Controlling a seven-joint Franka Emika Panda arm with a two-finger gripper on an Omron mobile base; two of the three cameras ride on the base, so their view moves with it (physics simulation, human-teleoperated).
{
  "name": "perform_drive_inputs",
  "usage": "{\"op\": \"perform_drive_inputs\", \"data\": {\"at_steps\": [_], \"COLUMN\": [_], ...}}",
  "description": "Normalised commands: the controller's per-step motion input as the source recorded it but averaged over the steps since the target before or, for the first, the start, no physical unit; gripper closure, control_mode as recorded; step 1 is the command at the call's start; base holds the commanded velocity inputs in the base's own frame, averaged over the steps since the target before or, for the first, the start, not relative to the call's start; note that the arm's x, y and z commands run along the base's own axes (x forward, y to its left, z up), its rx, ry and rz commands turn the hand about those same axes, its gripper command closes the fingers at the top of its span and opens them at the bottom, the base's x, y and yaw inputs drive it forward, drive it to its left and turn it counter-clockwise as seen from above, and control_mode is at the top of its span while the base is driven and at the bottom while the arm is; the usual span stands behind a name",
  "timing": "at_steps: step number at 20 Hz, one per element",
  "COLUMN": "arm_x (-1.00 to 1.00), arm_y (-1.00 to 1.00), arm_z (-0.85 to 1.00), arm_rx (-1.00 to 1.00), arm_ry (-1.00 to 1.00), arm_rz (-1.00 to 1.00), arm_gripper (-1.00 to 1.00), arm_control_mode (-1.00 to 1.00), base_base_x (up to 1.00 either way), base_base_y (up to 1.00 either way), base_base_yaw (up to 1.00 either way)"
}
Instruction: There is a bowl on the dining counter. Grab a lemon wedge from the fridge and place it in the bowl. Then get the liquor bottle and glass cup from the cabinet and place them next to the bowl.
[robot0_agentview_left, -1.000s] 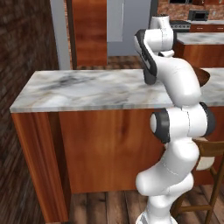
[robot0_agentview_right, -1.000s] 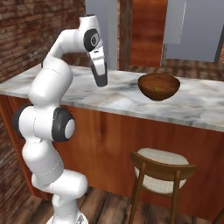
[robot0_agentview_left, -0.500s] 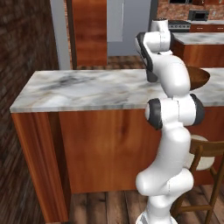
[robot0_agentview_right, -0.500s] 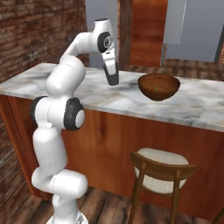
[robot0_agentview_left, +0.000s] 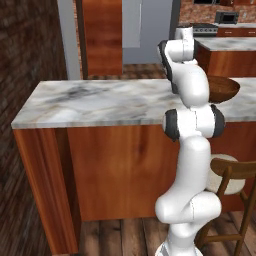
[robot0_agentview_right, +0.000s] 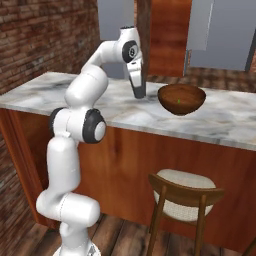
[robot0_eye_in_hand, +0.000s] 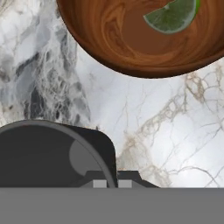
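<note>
my jaws (robot0_agentview_right: 139, 95) are clamped on the glass cup (robot0_eye_in_hand: 52, 153), its dark rim close below my hand, hanging just over the tabletop (robot0_agentview_right: 225, 120) beside the bowl (robot0_agentview_right: 181, 98). the lemon wedge (robot0_eye_in_hand: 173, 16) lies in the bowl already. to do this well i should lower straight down, keep the cup upright and clear of the bowl's side, and let go only once its base sits flat. the marble looks smooth and level; a chair (robot0_agentview_right: 185, 197) stands in front, brick wall (robot0_agentview_right: 40, 35) to one side

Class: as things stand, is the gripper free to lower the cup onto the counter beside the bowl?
Probably yes: the gripper holds the cup over bare counter beside the bowl.
</note>
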Motion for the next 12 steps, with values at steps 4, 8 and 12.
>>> {"op": "perform_drive_inputs", "data": {"at_steps": [4,8,12], "arm_x": [0.12,0.02,0.04], "arm_y": [-0.2,-0.17,-0.14], "arm_z": [-0.21,-0.23,-0.25], "arm_rx": [0.0,0.0,0.0], "arm_ry": [0.0,0.0,0.0], "arm_rz": [-0.09,-0.09,-0.09], "arm_gripper": [1.0,1.0,1.0], "arm_control_mode": [-1.0,-1.0,-1.0], "base_base_x": [0.0,0.0,0.0], "base_base_y": [0.0,0.0,0.0], "base_base_yaw": [0.0,0.0,0.0]}}
